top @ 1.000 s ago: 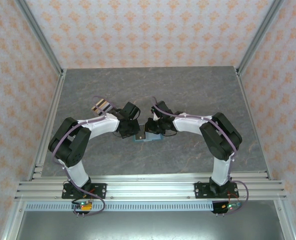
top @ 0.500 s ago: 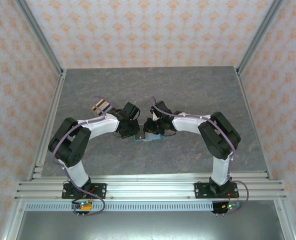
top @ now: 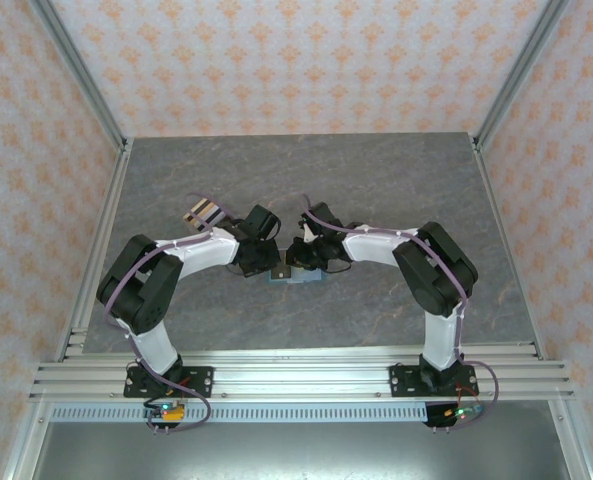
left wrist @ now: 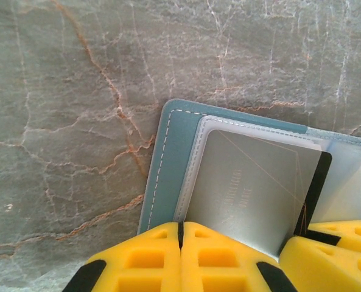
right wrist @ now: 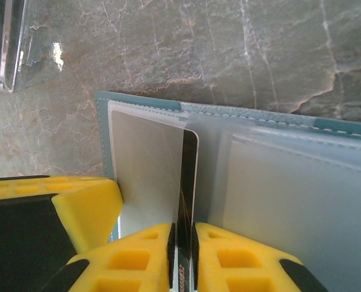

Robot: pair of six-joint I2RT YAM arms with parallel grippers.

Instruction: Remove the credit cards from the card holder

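Two claws meet at the card holder [left wrist: 165, 164], which lies open on the counter [left wrist: 64, 91] near its middle. The left claw [left wrist: 181, 230] is clenched, nothing between its fingers, at the holder's left part. The right claw [right wrist: 183, 231] is closing on a dark card [right wrist: 189, 173] that lies against the holder's inner pockets, beside a pale grey card [left wrist: 253, 188].

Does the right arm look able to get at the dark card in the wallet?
Likely yes: the right gripper is closing on the dark card at its exposed edge, outside the card holder pocket.
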